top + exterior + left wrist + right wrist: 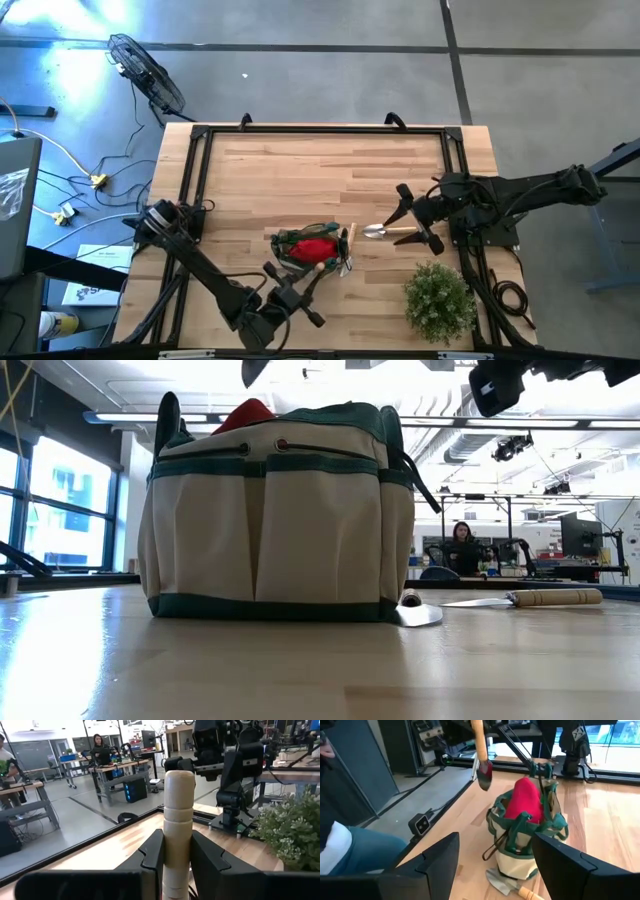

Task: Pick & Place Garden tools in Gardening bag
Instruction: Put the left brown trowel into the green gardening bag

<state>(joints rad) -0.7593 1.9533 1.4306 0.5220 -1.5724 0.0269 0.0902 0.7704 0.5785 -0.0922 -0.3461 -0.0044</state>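
My left hand [176,865] is clamped on a wooden-handled trowel [178,820] just beside the bag [312,248]. Next I'd swing it over the mouth and let go. Right hand [418,222] hangs open over the other trowel [388,232] on the worktop [300,170].

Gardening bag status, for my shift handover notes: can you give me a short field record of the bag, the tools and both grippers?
bag: gardening bag upright mid-table, red fabric piece sticking out the top
tool held: wooden-handled tool, left gripper shut on its handle, near the bag
tool on table: trowel lying flat beside the bag
right gripper: right gripper open, above the trowel, holding nothing
other: potted plant near the right arm
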